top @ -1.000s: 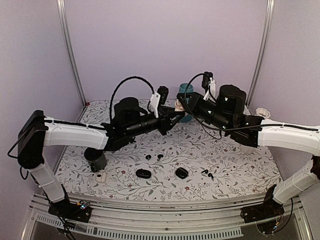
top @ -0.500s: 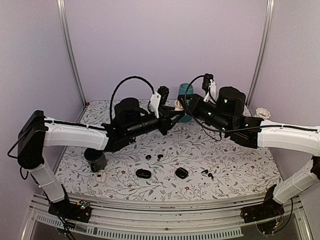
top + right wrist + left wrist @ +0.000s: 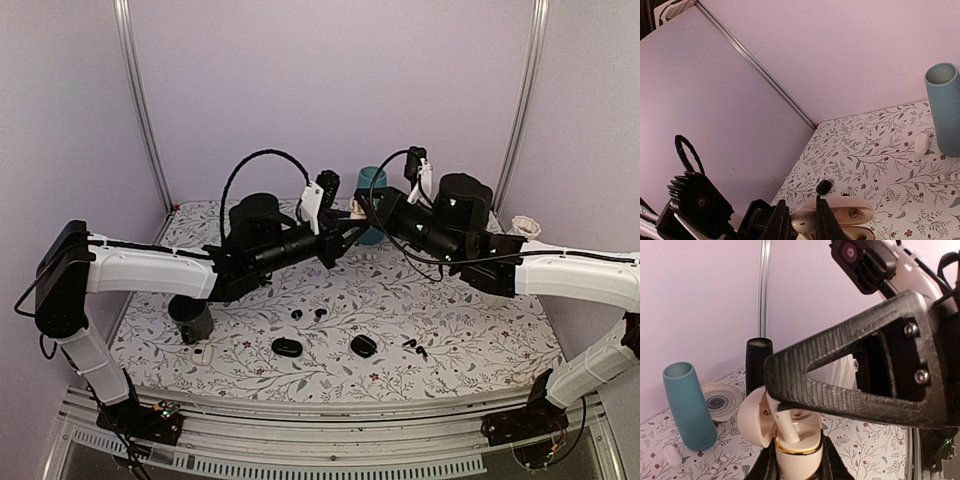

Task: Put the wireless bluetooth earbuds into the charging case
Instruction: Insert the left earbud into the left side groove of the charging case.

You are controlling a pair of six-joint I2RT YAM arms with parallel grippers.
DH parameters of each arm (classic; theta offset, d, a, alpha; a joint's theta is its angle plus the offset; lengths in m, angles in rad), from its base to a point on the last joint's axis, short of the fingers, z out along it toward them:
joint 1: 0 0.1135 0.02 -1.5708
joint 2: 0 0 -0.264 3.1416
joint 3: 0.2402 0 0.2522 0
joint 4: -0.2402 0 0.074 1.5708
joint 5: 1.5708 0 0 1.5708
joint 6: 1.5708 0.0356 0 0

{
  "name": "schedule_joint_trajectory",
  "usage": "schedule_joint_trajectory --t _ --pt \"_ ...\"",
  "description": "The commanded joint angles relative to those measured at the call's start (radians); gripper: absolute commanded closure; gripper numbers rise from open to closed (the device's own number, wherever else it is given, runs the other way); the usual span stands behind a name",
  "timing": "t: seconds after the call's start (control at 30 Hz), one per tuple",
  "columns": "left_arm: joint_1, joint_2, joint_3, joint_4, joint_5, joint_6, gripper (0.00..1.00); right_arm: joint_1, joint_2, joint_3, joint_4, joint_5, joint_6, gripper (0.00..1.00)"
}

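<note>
My left gripper (image 3: pixel 796 467) is shut on a cream charging case (image 3: pixel 797 452) with a gold rim, held upright in the air with its lid (image 3: pixel 754 417) open. My right gripper (image 3: pixel 802 220) is shut on a white earbud (image 3: pixel 803 223), whose stem (image 3: pixel 787 429) stands in the case's opening. The two grippers meet above the back middle of the table (image 3: pixel 355 212). Tiny black earbuds (image 3: pixel 297 314) (image 3: pixel 320 313) (image 3: pixel 408 343) lie loose on the table beside two black pebble cases (image 3: pixel 285 347) (image 3: pixel 363 345).
A teal vase (image 3: pixel 372 190) stands at the back behind the grippers. A black cup (image 3: pixel 190 318) and a small white case (image 3: pixel 203 354) are at the left. The left wrist view also shows a black cylinder (image 3: pixel 759 365) and a small plate (image 3: pixel 722 401).
The right gripper has stayed at the case with the white earbud. The left arm and the things on the table have not moved.
</note>
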State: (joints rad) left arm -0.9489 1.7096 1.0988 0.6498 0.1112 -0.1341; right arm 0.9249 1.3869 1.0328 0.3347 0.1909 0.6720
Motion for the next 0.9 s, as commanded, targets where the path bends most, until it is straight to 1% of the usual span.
schedule_joint_trajectory --t 0.0,0.37,0.63,0.87 --pt "-0.016 0.003 0.033 0.015 -0.03 0.016 1.0 0.008 -0.006 -0.015 0.023 -0.028 0.017 0.95" --pt "-0.016 0.001 0.029 0.024 -0.117 0.029 1.0 0.009 0.001 -0.026 0.028 -0.057 0.035 0.93" --pt "-0.016 -0.003 0.028 0.028 -0.152 0.039 1.0 0.015 0.007 -0.032 0.026 -0.07 0.046 0.92" --pt "-0.015 0.001 0.032 0.026 -0.184 0.041 1.0 0.018 0.014 -0.037 0.02 -0.07 0.047 0.9"
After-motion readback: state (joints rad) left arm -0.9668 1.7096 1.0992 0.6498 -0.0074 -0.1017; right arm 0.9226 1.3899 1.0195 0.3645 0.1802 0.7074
